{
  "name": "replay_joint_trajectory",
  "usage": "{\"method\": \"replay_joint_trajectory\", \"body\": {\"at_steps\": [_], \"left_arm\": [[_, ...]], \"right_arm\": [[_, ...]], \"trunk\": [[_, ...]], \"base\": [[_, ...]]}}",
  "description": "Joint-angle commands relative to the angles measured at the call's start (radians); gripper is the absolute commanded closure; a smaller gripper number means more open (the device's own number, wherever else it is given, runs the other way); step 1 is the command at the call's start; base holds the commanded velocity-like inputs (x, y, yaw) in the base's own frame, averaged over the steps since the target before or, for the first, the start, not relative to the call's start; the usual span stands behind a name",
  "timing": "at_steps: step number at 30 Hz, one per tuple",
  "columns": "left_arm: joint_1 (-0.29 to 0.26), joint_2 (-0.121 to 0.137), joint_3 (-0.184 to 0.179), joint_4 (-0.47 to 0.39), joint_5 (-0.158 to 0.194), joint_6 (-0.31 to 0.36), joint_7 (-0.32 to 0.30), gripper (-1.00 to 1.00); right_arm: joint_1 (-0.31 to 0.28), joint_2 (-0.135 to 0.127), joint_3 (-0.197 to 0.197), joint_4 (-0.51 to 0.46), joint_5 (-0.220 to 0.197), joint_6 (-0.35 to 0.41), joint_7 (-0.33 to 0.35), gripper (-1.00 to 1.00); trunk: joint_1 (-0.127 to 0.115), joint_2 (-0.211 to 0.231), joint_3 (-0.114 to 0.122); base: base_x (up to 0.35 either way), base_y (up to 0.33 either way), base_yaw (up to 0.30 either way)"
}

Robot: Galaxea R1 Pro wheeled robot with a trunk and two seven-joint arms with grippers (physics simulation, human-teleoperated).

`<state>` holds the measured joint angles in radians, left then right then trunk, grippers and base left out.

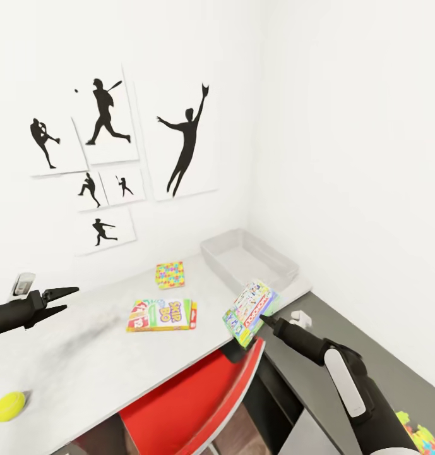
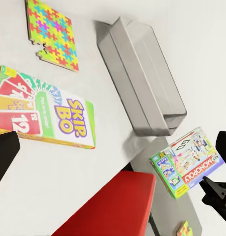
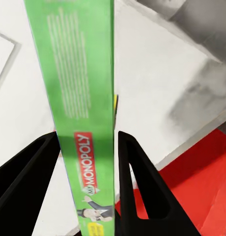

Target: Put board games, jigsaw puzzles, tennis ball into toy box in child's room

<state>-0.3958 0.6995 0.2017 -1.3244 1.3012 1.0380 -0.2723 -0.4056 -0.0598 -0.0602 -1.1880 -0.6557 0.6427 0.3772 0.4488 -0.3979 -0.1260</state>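
the right gripper [image 1: 262, 318] is clamped on the monopoly box [image 1: 250, 313], one black finger [image 3: 137, 187] on each face with the green edge between them; the box is held tilted in the air over the table's [image 1: 84, 360] front right corner, just short of the bin [image 1: 249, 259] and not touching it. the bin sits at the far right end of the table against the side wall, open side up and with nothing showing inside. the skip-bo box [image 1: 161, 314] lies flat near the middle of the table, toward the front edge, and a puzzle [image 1: 170, 274] lies flat beyond it, nearer the back wall, between the skip-bo box and the bin. the ball [image 1: 9, 406] rests at the front left edge of the table, well apart from the rest. the left gripper [image 1: 62, 300] hangs over the left part of the table with its fingers apart and nothing between them. a red chair [image 1: 192, 398] stands tucked under the table's front edge, below the held box. a second puzzle [image 1: 422, 436] lies on the lower dark section [image 1: 369, 354] at the right, near its front end. a small white thing [image 1: 299, 318] sits on that dark section just beside the table's corner. black baseball pictures [image 1: 185, 142] hang on the back wall.
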Motion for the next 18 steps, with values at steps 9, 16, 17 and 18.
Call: {"method": "replay_joint_trajectory", "body": {"at_steps": [9, 16, 17, 18], "left_arm": [[-0.001, 0.0, 0.001, 0.0, -0.01, 0.005, -0.011, -1.0], [-0.001, -0.002, 0.001, 0.001, -0.01, 0.004, -0.011, -1.0], [-0.001, -0.002, 0.001, 0.001, -0.01, 0.004, -0.01, -1.0], [-0.001, -0.002, 0.001, 0.001, -0.01, 0.004, -0.011, -1.0]], "right_arm": [[-0.001, 0.004, -0.002, -0.001, 0.016, 0.009, 0.001, 1.0], [-0.001, 0.007, -0.001, -0.007, 0.025, 0.02, 0.0, 1.0], [-0.001, 0.007, -0.001, -0.008, 0.025, 0.021, 0.0, 1.0], [-0.001, 0.007, -0.001, -0.008, 0.025, 0.021, 0.0, 1.0]], "trunk": [[0.001, -0.002, -0.002], [0.001, -0.002, 0.0], [0.001, -0.002, 0.001], [0.001, -0.002, 0.001]], "base": [[0.205, 0.0, 0.015], [0.141, 0.0, 0.121], [0.197, 0.0, 0.254], [0.182, 0.0, 0.26]]}}
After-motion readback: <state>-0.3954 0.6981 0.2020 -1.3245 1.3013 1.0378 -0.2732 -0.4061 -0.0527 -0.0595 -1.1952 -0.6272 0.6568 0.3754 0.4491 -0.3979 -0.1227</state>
